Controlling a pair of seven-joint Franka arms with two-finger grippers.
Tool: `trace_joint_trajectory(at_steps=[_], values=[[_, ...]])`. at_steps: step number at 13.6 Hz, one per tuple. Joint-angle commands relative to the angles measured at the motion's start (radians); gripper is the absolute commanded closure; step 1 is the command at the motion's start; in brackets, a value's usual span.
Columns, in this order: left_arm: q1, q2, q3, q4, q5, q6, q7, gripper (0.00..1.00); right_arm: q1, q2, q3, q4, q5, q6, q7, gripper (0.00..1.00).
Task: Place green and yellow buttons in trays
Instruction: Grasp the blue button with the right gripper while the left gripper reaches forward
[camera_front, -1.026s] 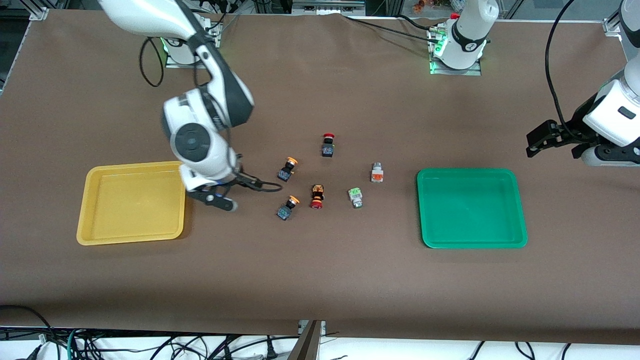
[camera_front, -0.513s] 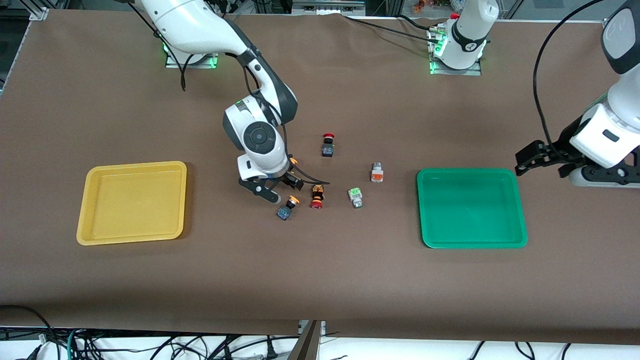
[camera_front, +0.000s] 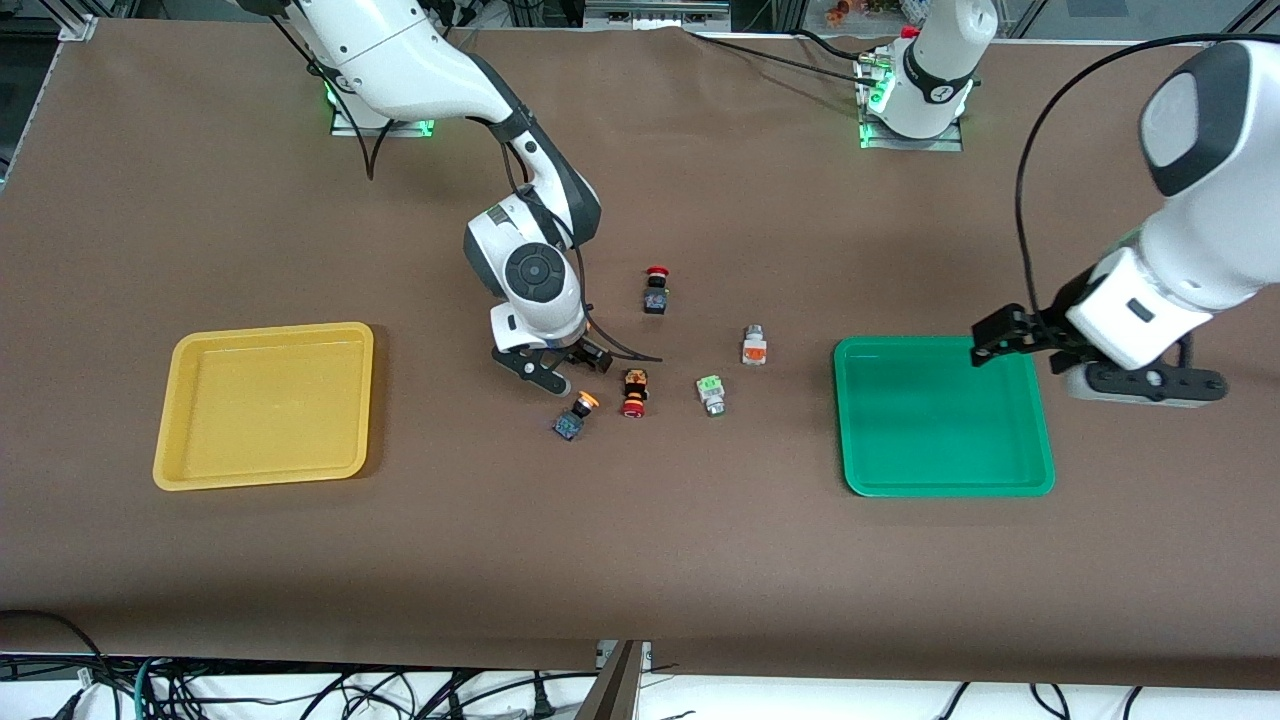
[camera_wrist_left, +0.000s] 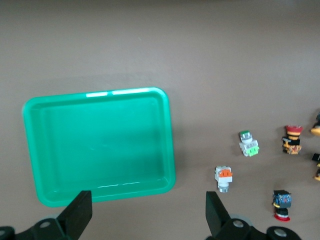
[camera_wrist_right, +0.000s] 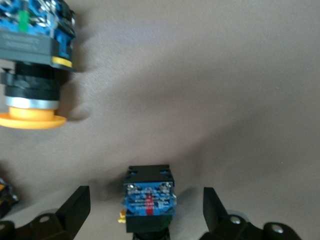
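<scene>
Brown cloth lies bare around the green tray, whose rim our left gripper overhangs, spread. Toward the yellow tray, our right gripper straddles a blocky yellow-capped button, unclenched.

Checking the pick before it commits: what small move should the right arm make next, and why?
Probably close and lift: the right gripper is down at the table with its open fingers astride a yellow-capped button, apart from it; both trays lie bare.

Brown surface; one yellow tray, one green tray; yellow-capped button has a black-blue body.
</scene>
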Motion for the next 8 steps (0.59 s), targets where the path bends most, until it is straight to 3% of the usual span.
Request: trace_joint_trajectory(at_steps=[1, 2, 5, 8], values=[[-0.011, 0.111, 0.005, 0.036, 0.010, -0.004, 0.005, 0.00, 0.009, -0.050, 0.001, -0.053, 0.013, 0.009, 0.004, 0.75], [0.004, 0.121, 0.005, 0.042, 0.017, -0.002, 0.046, 0.00, 0.007, -0.052, 0.001, -0.052, 0.013, 0.008, 0.001, 1.00], [-0.008, 0.121, 0.004, 0.043, 0.100, 0.000, 0.189, 0.00, 0.007, -0.058, -0.002, -0.042, 0.013, 0.008, -0.010, 1.00], [0.001, 0.127, 0.003, 0.042, -0.017, -0.002, 0.045, 0.00, -0.002, -0.112, -0.048, -0.042, 0.013, -0.009, -0.088, 1.00]])
